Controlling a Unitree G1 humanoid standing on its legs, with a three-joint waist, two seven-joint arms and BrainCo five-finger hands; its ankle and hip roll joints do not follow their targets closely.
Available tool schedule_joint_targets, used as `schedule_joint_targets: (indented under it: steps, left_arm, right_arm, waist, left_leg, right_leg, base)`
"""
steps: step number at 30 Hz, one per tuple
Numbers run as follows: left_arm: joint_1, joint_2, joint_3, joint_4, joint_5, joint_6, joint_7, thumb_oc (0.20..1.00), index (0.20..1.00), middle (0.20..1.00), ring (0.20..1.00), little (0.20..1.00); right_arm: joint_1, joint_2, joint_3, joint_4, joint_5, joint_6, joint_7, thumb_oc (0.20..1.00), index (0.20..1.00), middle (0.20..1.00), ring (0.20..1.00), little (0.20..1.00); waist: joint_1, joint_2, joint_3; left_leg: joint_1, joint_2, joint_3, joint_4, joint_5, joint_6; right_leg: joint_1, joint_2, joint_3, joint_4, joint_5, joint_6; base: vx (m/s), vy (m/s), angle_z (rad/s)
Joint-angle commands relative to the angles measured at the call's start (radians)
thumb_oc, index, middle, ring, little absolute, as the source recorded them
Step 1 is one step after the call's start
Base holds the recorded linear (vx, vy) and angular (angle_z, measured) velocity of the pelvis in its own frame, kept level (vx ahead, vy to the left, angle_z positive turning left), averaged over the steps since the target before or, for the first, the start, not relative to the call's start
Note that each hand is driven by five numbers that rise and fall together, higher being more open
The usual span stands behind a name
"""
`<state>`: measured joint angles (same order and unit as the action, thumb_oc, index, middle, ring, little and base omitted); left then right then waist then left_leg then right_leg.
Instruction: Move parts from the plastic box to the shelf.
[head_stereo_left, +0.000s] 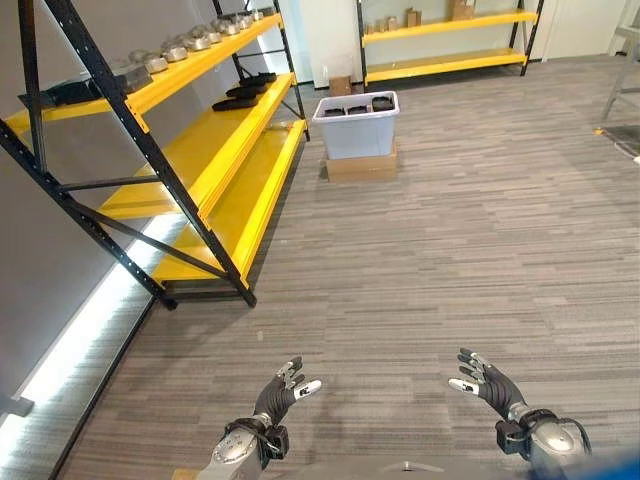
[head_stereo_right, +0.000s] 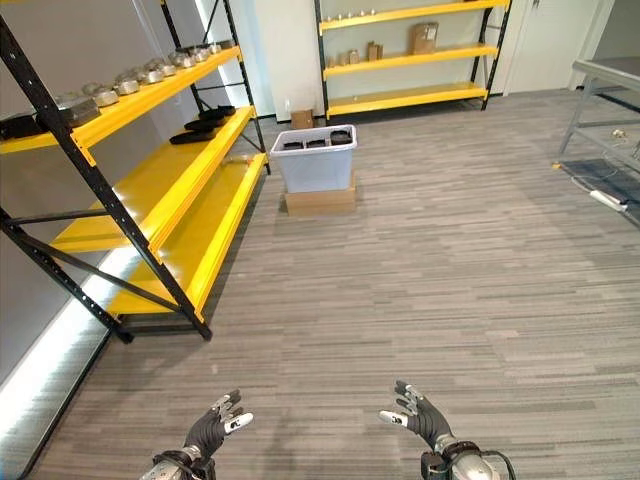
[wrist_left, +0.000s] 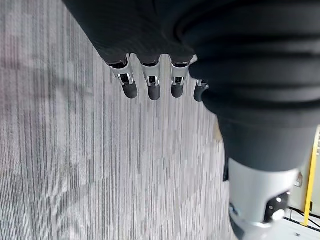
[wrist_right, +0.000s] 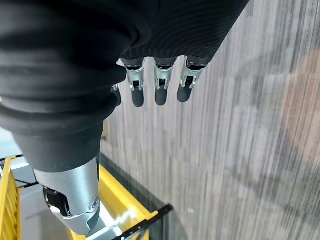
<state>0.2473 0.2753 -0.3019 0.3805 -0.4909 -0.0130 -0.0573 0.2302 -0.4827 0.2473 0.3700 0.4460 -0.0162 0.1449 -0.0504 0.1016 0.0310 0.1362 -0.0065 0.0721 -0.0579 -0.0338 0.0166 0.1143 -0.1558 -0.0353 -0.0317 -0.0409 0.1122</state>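
Each robot hand (head_stereo_left: 283, 392) has silver dark-tipped fingers and dark ribbed cover.

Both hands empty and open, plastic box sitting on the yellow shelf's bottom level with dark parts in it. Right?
Not quite. The plastic box isn't on the yellow shelf; it stands on a flat cardboard box on the floor, just right of the shelf's far end, as the left eye view shows. The rest holds: dark parts lie inside it, and the left hand and right hand are empty and open.

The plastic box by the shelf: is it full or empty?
Not empty: the plastic box holds dark parts at its open top. How deep they go, cannot tell.
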Motion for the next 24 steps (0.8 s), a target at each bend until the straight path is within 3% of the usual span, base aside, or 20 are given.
schedule_joint_targets:
  steps: [1,2,3,4,6,8,9,10,12,13,15,16,18,19,20,21,22,24]
  left_arm:
    - [-0.018,0.057,0.058,-0.082,-0.018,-0.066,0.023,1.0,1.0,1.0,1.0,1.0]
    - [-0.019,0.059,0.059,-0.084,-0.013,-0.066,0.025,1.0,1.0,1.0,1.0,1.0]
    - [-0.019,0.06,0.059,-0.084,-0.013,-0.066,0.025,1.0,1.0,1.0,1.0,1.0]
    - [-0.033,0.062,0.054,-0.085,-0.003,-0.068,0.035,1.0,1.0,1.0,1.0,1.0]
    - [-0.045,0.066,0.054,-0.087,0.0,-0.068,0.04,1.0,1.0,1.0,1.0,1.0]
    - [-0.061,0.068,0.058,-0.082,-0.001,-0.066,0.048,1.0,1.0,1.0,1.0,1.0]
    - [-0.068,0.064,0.061,-0.08,-0.003,-0.068,0.051,1.0,1.0,1.0,1.0,1.0]
    - [-0.084,0.062,0.062,-0.074,-0.005,-0.074,0.055,1.0,1.0,1.0,1.0,1.0]
    - [-0.096,0.062,0.064,-0.074,-0.003,-0.072,0.054,1.0,1.0,1.0,1.0,1.0]
    - [-0.113,0.05,0.073,-0.065,-0.013,-0.077,0.062,1.0,1.0,1.0,1.0,1.0]
    - [-0.124,0.048,0.077,-0.054,-0.015,-0.075,0.068,1.0,1.0,1.0,1.0,1.0]
    - [-0.119,0.048,0.083,-0.06,-0.016,-0.08,0.073,1.0,1.0,1.0,1.0,1.0]
    - [-0.122,0.045,0.081,-0.059,-0.017,-0.081,0.076,1.0,1.0,1.0,1.0,1.0]
    - [-0.126,0.037,0.068,-0.052,-0.019,-0.085,0.074,1.0,1.0,1.0,1.0,1.0]
    - [-0.136,0.034,0.051,-0.036,-0.019,-0.085,0.071,1.0,1.0,1.0,1.0,1.0]
    - [-0.136,0.033,0.051,-0.036,-0.019,-0.085,0.071,1.0,1.0,1.0,1.0,1.0]
    - [-0.141,0.026,0.052,-0.028,-0.052,-0.088,0.081,1.0,1.0,1.0,1.0,1.0]
    - [-0.153,0.025,0.051,-0.029,-0.059,-0.09,0.088,1.0,1.0,1.0,1.0,1.0]
  right_arm:
    - [-0.047,0.037,0.022,-0.019,-0.003,-0.038,-0.011,1.0,1.0,1.0,1.0,1.0]
    - [-0.046,0.04,0.025,-0.02,-0.003,-0.039,-0.012,1.0,1.0,1.0,1.0,1.0]
    - [-0.047,0.04,0.025,-0.02,-0.003,-0.039,-0.012,1.0,1.0,1.0,1.0,1.0]
    - [-0.047,0.047,0.031,-0.023,0.012,-0.041,-0.017,1.0,1.0,1.0,1.0,1.0]
    - [-0.057,0.049,0.038,-0.025,0.018,-0.042,-0.02,1.0,1.0,1.0,1.0,1.0]
    - [-0.067,0.053,0.044,-0.033,0.029,-0.043,-0.019,1.0,1.0,1.0,1.0,1.0]
    - [-0.07,0.054,0.044,-0.038,0.036,-0.043,-0.019,1.0,1.0,1.0,1.0,1.0]
    - [-0.088,0.051,0.054,-0.039,0.051,-0.045,-0.022,1.0,1.0,1.0,1.0,1.0]
    - [-0.101,0.053,0.058,-0.031,0.055,-0.047,-0.026,1.0,1.0,1.0,1.0,1.0]
    - [-0.129,0.058,0.063,-0.017,0.045,-0.048,-0.035,1.0,1.0,1.0,1.0,1.0]
    - [-0.143,0.064,0.065,-0.017,0.04,-0.048,-0.042,1.0,1.0,1.0,1.0,1.0]
    - [-0.151,0.067,0.067,-0.032,0.029,-0.046,-0.049,1.0,1.0,1.0,1.0,1.0]
    - [-0.159,0.064,0.067,-0.04,0.023,-0.046,-0.053,1.0,1.0,1.0,1.0,1.0]
    - [-0.161,0.062,0.069,-0.043,0.032,-0.048,-0.056,1.0,1.0,1.0,1.0,1.0]
    - [-0.163,0.049,0.068,-0.042,0.032,-0.048,-0.058,1.0,1.0,1.0,1.0,1.0]
    - [-0.163,0.048,0.068,-0.042,0.032,-0.048,-0.058,1.0,1.0,1.0,1.0,1.0]
    - [-0.172,0.033,0.071,-0.041,0.038,-0.053,-0.056,1.0,1.0,1.0,1.0,1.0]
    - [-0.172,0.029,0.07,-0.031,0.046,-0.057,-0.058,1.0,1.0,1.0,1.0,1.0]
  waist:
    - [0.001,-0.097,0.003]
    - [-0.003,-0.097,0.013]
    - [0.0,-0.098,0.011]
    - [-0.012,-0.095,0.044]
    - [-0.017,-0.091,0.068]
    - [-0.017,-0.081,0.095]
    - [-0.025,-0.076,0.097]
    - [-0.04,-0.081,0.106]
    - [-0.041,-0.083,0.111]
    - [-0.036,-0.093,0.107]
    - [-0.043,-0.088,0.111]
    - [-0.055,-0.096,0.106]
    - [-0.059,-0.101,0.102]
    - [-0.069,-0.108,0.073]
    - [-0.083,-0.093,0.052]
    - [-0.083,-0.093,0.052]
    - [-0.088,-0.075,0.042]
    - [-0.089,-0.07,0.038]
  left_leg:
    - [-0.125,-0.024,-0.074,0.172,-0.11,0.034]
    - [-0.122,-0.033,-0.075,0.176,-0.113,0.044]
    - [-0.125,-0.035,-0.072,0.177,-0.113,0.044]
    - [-0.112,-0.061,-0.086,0.188,-0.118,0.066]
    - [-0.102,-0.065,-0.087,0.192,-0.12,0.077]
    - [-0.083,-0.068,-0.079,0.191,-0.132,0.088]
    - [-0.064,-0.068,-0.078,0.181,-0.142,0.088]
    - [-0.026,-0.073,-0.09,0.155,-0.149,0.081]
    - [-0.006,-0.073,-0.09,0.145,-0.161,0.075]
    - [0.025,-0.074,-0.079,0.127,-0.187,0.055]
    - [0.059,-0.056,-0.079,0.12,-0.206,0.041]
    - [0.116,-0.04,-0.088,0.105,-0.231,0.027]
    - [0.144,-0.028,-0.091,0.102,-0.25,0.019]
    - [0.166,0.007,-0.096,0.115,-0.274,0.005]
    - [0.162,0.049,-0.115,0.155,-0.255,-0.009]
    - [0.162,0.05,-0.115,0.156,-0.255,-0.009]
    - [0.128,0.093,-0.128,0.257,-0.154,-0.03]
    - [0.092,0.111,-0.143,0.357,-0.048,-0.043]
  right_leg:
    - [-0.105,-0.1,0.013,0.27,-0.011,0.037]
    - [-0.144,-0.108,0.025,0.344,0.022,0.036]
    - [-0.151,-0.11,0.03,0.351,0.02,0.037]
    - [-0.224,-0.117,0.064,0.503,0.139,0.025]
    - [-0.267,-0.109,0.073,0.572,0.165,0.016]
    - [-0.33,-0.097,0.036,0.646,0.132,0.008]
    - [-0.365,-0.064,0.022,0.635,0.098,0.0]
    - [-0.41,-0.003,0.009,0.517,0.063,-0.003]
    - [-0.394,-0.011,-0.016,0.429,0.07,-0.004]
    - [-0.424,-0.049,-0.079,0.205,0.123,0.021]
    - [-0.421,-0.053,-0.086,0.121,0.163,0.035]
    - [-0.432,-0.04,-0.041,0.072,0.199,0.054]
    - [-0.43,-0.029,-0.038,0.074,0.206,0.056]
    - [-0.409,0.004,-0.026,0.081,0.209,0.03]
    - [-0.421,0.046,-0.029,0.136,0.175,0.01]
    - [-0.421,0.046,-0.03,0.137,0.175,0.01]
    - [-0.426,0.092,-0.042,0.217,0.115,-0.029]
    - [-0.4,0.134,-0.043,0.231,0.072,-0.056]
  base:
    - [0.01,0.208,-0.05]
    - [-0.01,0.14,0.02]
    - [0.02,0.225,0.07]
    - [0.01,0.163,0.12]
    - [0.03,0.194,0.14]
    - [0.09,0.127,0.1]
    - [0.23,-0.007,-0.2]
    - [0.32,-0.027,-0.34]
    - [0.28,-0.076,-0.31]
    - [0.23,-0.086,0.02]
    - [0.38,-0.153,0.26]
    - [0.38,-0.159,0.06]
    - [0.38,-0.214,0.02]
    - [0.65,-0.441,0.34]
    - [0.52,-0.366,0.54]
    - [0.59,-0.4,0.81]
    - [0.43,-0.306,0.5]
    - [0.38,-0.291,0.15]
